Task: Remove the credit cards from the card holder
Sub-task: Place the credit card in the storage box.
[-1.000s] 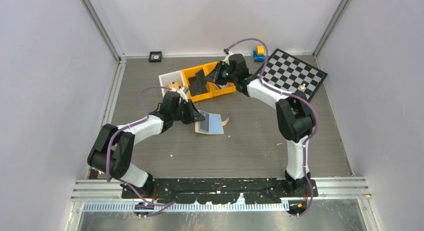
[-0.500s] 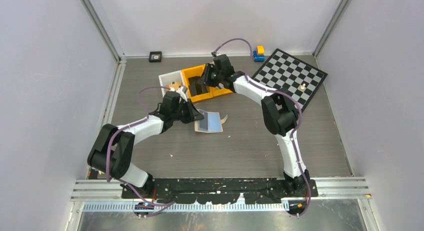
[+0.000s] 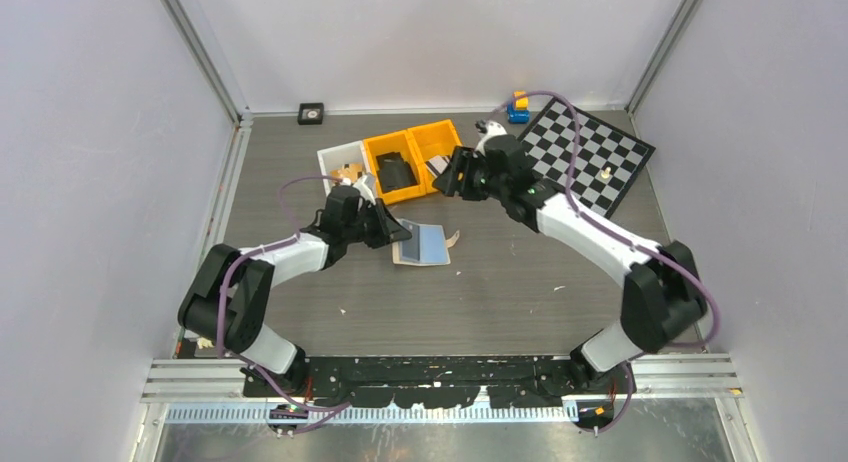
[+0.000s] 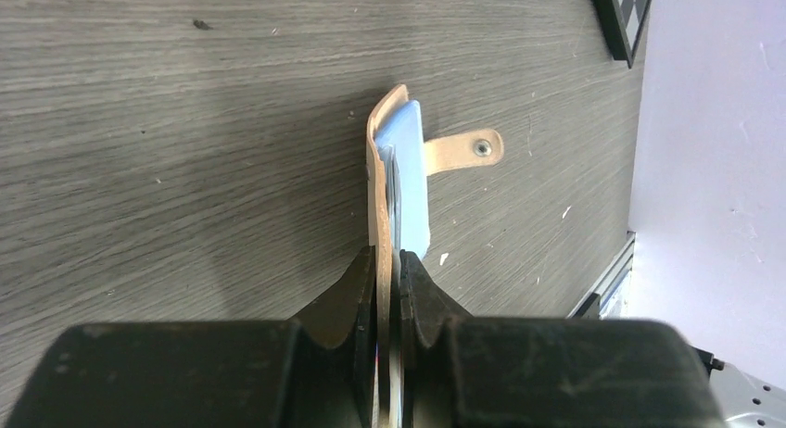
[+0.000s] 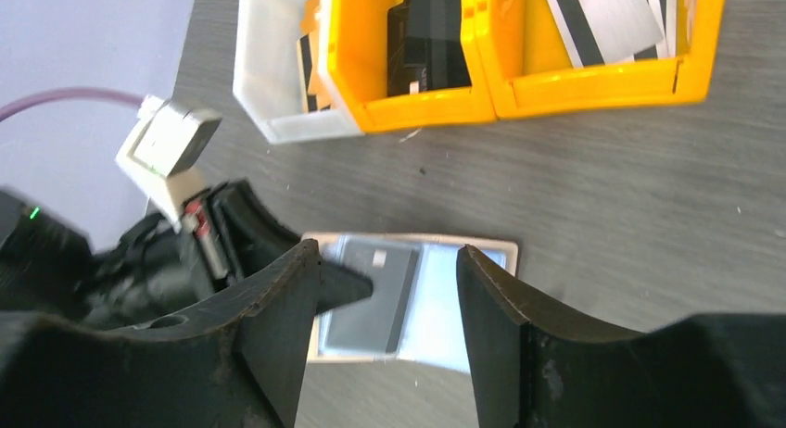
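Card holder is held open above mid-table; left gripper clamped on its 9 o'clock edge; right gripper hangs at its 1 o'clock, jaws apart, empty; likely step: fetch next credit card; needs descent, then pinch on exposed edge.

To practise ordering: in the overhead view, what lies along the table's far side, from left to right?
Black square → white bin → first orange bin → second orange bin → toy → chessboard.
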You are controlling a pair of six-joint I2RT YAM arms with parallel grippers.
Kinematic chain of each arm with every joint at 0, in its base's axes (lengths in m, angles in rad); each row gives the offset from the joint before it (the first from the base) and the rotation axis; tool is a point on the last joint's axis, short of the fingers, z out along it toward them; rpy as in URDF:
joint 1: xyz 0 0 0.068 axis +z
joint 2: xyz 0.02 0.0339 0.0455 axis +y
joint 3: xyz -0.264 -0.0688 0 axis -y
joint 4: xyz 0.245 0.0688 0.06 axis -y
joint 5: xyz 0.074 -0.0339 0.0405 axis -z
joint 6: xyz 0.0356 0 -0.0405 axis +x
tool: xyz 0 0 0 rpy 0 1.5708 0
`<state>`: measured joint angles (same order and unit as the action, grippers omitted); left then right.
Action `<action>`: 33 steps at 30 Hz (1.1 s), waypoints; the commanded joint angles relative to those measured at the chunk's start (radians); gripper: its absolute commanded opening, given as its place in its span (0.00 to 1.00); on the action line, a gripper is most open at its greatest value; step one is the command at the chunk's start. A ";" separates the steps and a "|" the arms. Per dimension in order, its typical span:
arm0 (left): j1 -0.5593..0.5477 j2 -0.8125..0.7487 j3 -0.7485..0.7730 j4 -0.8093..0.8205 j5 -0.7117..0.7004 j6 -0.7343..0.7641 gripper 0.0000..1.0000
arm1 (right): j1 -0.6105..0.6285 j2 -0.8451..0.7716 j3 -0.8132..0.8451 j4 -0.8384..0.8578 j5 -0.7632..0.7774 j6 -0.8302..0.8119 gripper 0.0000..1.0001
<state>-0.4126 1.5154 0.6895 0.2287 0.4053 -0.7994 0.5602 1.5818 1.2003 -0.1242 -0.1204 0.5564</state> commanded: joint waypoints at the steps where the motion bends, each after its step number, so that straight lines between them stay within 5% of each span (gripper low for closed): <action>1: -0.005 0.037 0.027 0.065 0.051 -0.013 0.00 | 0.002 -0.127 -0.199 0.132 0.016 0.048 0.64; 5: -0.006 0.073 0.070 0.009 0.083 0.007 0.00 | 0.001 -0.191 -0.352 0.182 0.185 0.098 0.85; 16: -0.013 0.071 0.064 0.035 0.100 -0.009 0.01 | 0.003 -0.263 -0.411 0.138 0.382 0.135 0.87; 25: -0.013 0.045 0.037 0.060 0.059 -0.020 0.03 | 0.020 -0.259 -0.466 0.312 0.029 0.087 0.87; 33: -0.012 0.079 0.047 0.061 0.065 -0.023 0.09 | 0.072 -0.114 -0.439 0.416 -0.125 0.071 0.84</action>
<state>-0.4217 1.6058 0.7292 0.2348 0.4641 -0.8120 0.6083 1.3911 0.7357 0.1703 -0.1196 0.6521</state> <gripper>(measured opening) 0.108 0.864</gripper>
